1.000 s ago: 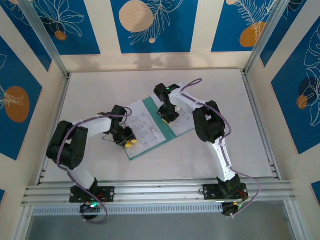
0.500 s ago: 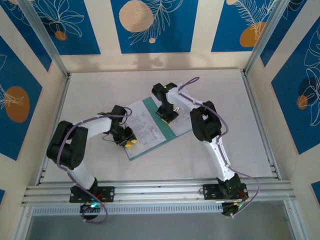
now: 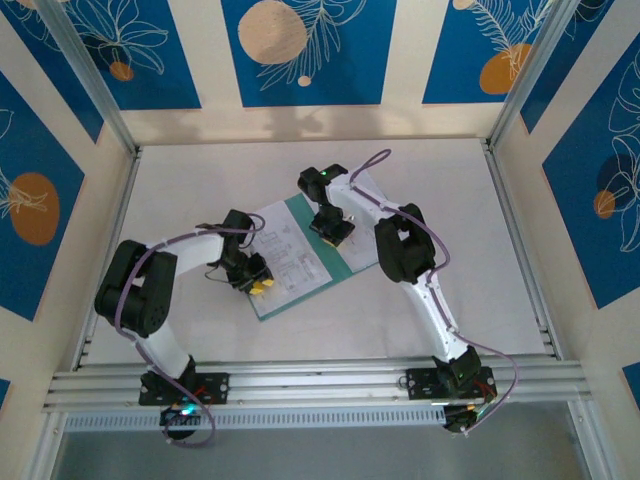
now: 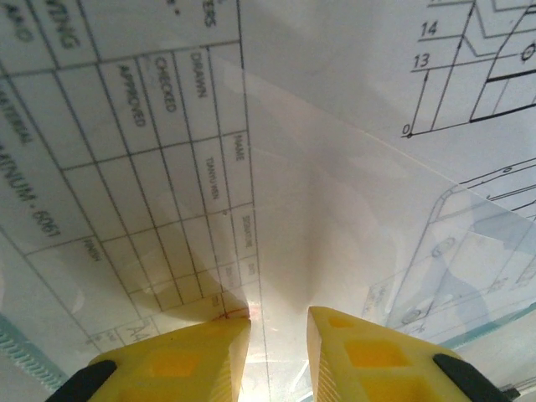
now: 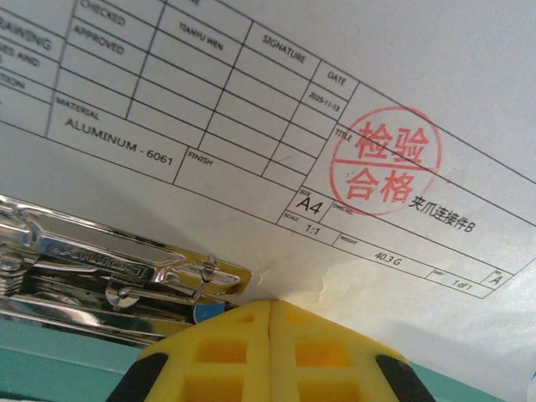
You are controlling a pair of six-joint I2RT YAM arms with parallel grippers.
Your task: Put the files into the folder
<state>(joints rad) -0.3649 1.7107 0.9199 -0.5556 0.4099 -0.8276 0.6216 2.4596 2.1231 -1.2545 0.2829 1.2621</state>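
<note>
The teal folder [image 3: 357, 255] lies open mid-table with the files [image 3: 285, 255], white printed sheets, spread on it. My left gripper [image 3: 258, 287] sits at the sheets' near-left end. In the left wrist view its yellow fingers [image 4: 279, 322] stand a narrow gap apart on the overlapping sheets [image 4: 318, 167], and one sheet's corner touches the left fingertip. My right gripper [image 3: 335, 233] is over the folder's middle. The right wrist view shows its fingers [image 5: 270, 306] shut flush, tips against the crumpled edge of a stamped sheet [image 5: 251, 100], beside the folder's metal clip [image 5: 109, 272] on the teal card [image 5: 50, 368].
The white table [image 3: 200, 190] is fenced by aluminium rails at the left, right and near edges. Purple cables loop off both arms. Bare table surrounds the folder on all sides.
The right arm has swung a little to the left, and its gripper has turned slightly in place over the folder. The left arm has not moved.
</note>
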